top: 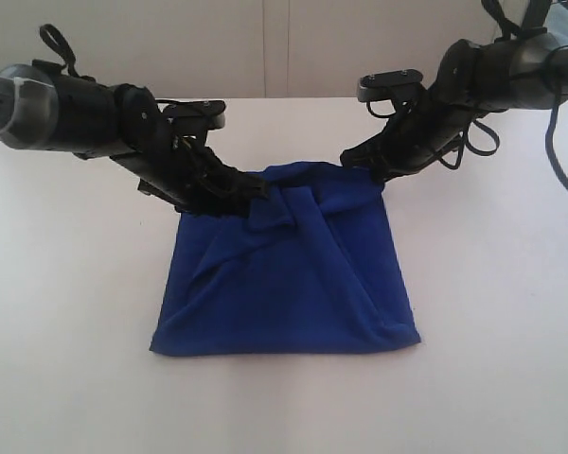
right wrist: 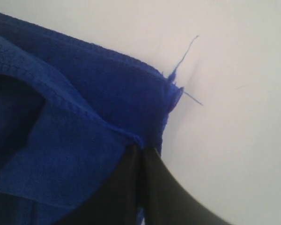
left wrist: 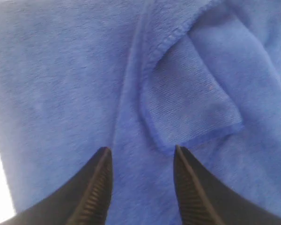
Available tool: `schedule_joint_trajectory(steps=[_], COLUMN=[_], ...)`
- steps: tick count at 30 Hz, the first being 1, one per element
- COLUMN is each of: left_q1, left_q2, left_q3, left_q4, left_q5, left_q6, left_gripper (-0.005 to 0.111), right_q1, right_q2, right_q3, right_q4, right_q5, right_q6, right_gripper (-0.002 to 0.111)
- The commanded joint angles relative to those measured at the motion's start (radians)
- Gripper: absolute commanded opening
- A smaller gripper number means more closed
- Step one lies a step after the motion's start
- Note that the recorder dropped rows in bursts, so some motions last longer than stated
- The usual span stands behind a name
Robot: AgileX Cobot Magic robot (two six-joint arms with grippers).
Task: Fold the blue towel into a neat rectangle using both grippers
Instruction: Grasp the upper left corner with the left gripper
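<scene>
One left gripper (top: 249, 192), sloping down from the table's (top: 492, 322) left edge, jaws spread over towel (top: 284, 284). One right gripper (top: 356, 157), sloping from right edge, pinching towel's far corner. Towel loosely spread, mid-table, roughly square; long axis unclear.

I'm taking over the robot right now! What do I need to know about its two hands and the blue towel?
Left gripper: open, over the blue towel, holding nothing.
Right gripper: shut, pinching the towel's hem near the corner with the loose thread.
Towel: lies on the white table, between both arms.
Done: far part flopped over, not yet folded into a rectangle.
Left: the far edge is bunched and uneven; probably keep the right grip, then close the left gripper on the turned-over flap.
</scene>
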Motion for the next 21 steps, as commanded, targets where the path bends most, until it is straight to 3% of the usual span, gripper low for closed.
schedule_joint_trajectory(steps=[1, 6, 21], left_q1=[-0.037, -0.042, -0.079], left_q2=[0.027, 0.067, 0.082], left_q3=[-0.003, -0.006, -0.006], left_q4=[-0.017, -0.052, -0.109], left_q5=[-0.074, -0.15, -0.121], left_q6=[0.001, -0.01, -0.01], left_gripper=[0.048, 0.048, 0.048], right_q1=[-0.004, -0.004, -0.004], right_q2=[-0.001, -0.001, -0.001], right_q3=[0.001, 0.001, 0.001], right_q4=[-0.004, -0.004, -0.006], right_q5=[-0.006, -0.006, -0.015], right_q6=[0.002, 0.002, 0.002], right_gripper=[0.0, 0.0, 0.0])
